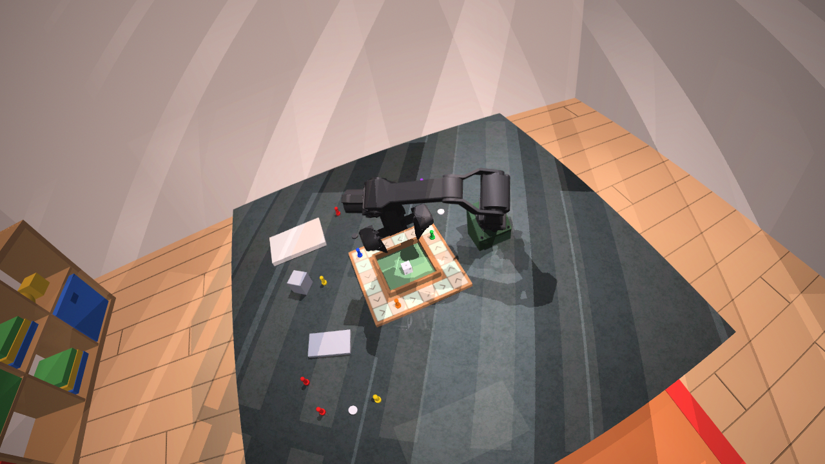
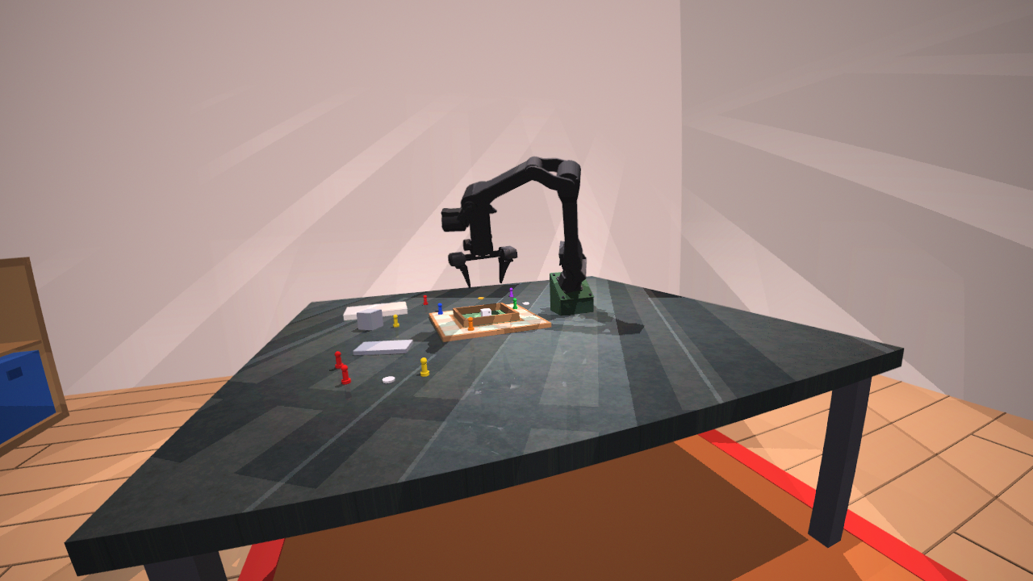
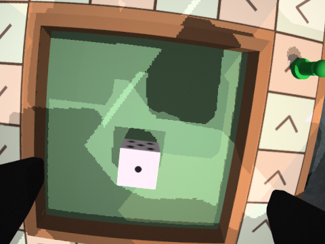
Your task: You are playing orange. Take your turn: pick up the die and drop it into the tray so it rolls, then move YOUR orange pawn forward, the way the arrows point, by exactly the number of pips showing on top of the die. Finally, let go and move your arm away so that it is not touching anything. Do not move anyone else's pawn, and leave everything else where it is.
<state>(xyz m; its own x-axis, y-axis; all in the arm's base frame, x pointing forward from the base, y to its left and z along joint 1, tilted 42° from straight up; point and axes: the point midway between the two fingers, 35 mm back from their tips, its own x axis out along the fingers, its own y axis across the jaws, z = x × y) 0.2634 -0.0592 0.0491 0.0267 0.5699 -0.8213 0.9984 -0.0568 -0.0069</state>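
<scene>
My gripper is wide open and empty, high above the tray. The white die is inside the green-floored tray, clear of its walls. In the wrist view its upward face shows one pip and a side face shows five. The orange pawn stands on the board's near side, one square right of the near-left corner; arrows there point right. It is outside the wrist view.
The blue pawn stands on the far-left corner. The green pawn stands near the far-right corner. A grey cube and yellow pawn are left of the board; a pale slab lies nearer.
</scene>
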